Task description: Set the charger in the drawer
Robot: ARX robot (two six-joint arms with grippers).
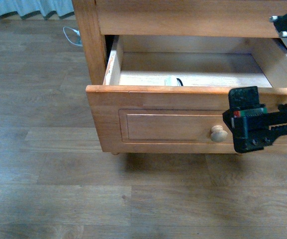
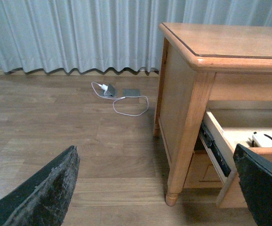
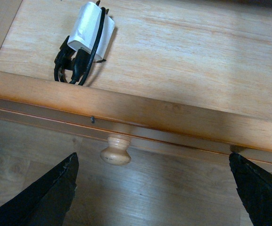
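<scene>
Our charger already lies inside the open drawer. Both grippers, right and left, gape empty; we judge the knob needs a straight, centred push.

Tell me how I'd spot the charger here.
Find the wooden cabinet, then its pulled-out drawer with the round pale knob. On the drawer's pale floor, just behind the front panel, lies the charger: a small white block wrapped in black cord, the only thing inside.
</scene>
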